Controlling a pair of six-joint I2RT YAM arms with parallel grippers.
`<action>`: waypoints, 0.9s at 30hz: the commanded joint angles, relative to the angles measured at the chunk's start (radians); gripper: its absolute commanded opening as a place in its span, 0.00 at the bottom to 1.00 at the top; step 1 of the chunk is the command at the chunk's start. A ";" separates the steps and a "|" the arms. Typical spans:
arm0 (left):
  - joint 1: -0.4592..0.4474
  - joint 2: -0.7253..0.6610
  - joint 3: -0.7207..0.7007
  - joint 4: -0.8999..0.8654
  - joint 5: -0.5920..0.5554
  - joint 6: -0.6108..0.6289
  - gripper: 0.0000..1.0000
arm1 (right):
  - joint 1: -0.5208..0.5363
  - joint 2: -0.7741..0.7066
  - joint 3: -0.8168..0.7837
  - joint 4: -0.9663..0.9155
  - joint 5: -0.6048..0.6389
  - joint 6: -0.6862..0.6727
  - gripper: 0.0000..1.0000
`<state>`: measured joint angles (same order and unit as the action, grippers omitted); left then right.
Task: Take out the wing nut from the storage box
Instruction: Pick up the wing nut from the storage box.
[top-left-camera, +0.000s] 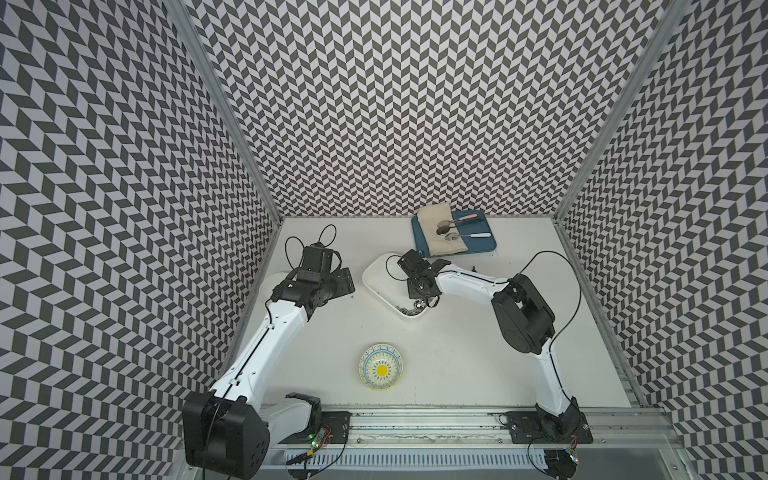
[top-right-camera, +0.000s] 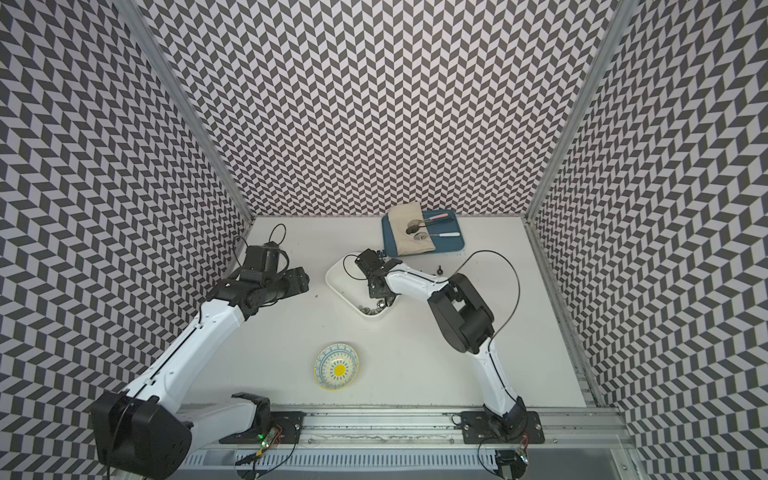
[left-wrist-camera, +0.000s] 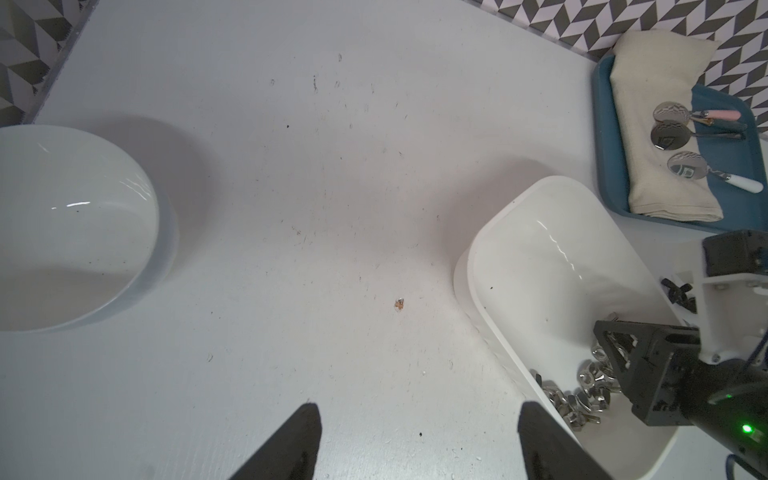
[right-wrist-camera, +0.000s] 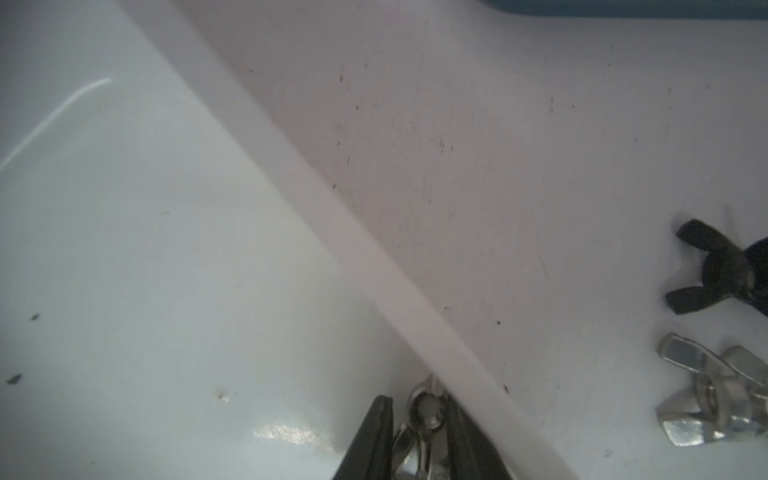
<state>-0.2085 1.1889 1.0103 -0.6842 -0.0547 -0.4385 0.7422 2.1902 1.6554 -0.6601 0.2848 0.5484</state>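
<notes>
The storage box (top-left-camera: 376, 272) lies a little below the middle of the frame in both top views, set at a slant on the white table (top-left-camera: 457, 353). The right gripper (right-wrist-camera: 417, 419) reaches down into the box's lower right end, close to its wall. Its black fingers are clamped on a silver wing nut (right-wrist-camera: 424, 410). That nut is inside the box, just at the heap of other silver wing nuts (top-left-camera: 409, 309) gathered in the same end. The rest of the box floor is bare.

Beside the box on the table lie two loose nuts, a black wing nut (right-wrist-camera: 715, 266) and a second silver one (right-wrist-camera: 715, 399), near each other but apart.

The left gripper (left-wrist-camera: 417, 407) hangs over bare table at left of centre, its fingers spread wide with nothing between them. A round white bowl (left-wrist-camera: 75, 232) sits beside it, partly under the left arm in the top views.

In the upper middle of the frame a flat blue tray (top-left-camera: 482, 246) holds a folded beige cloth (top-left-camera: 436, 239). Three spoons (left-wrist-camera: 669, 137) rest on it, one with a pink handle and one with a white handle. The dark shapes on their shiny bowls are too small to read as writing.

A patterned bowl (top-left-camera: 381, 367) with a yellow centre stands alone, below the middle of the frame
</notes>
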 joint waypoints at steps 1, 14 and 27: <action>0.008 -0.026 0.017 -0.013 -0.001 0.015 0.79 | -0.006 0.020 0.029 0.005 0.011 0.011 0.28; 0.009 -0.025 0.014 -0.011 0.000 0.015 0.79 | -0.006 0.064 0.077 0.035 -0.013 -0.010 0.24; 0.011 -0.026 0.010 -0.005 0.000 0.007 0.79 | -0.005 0.081 0.135 0.051 -0.001 -0.051 0.30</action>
<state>-0.2024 1.1889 1.0100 -0.6846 -0.0547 -0.4389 0.7410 2.2574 1.7630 -0.6422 0.2722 0.5133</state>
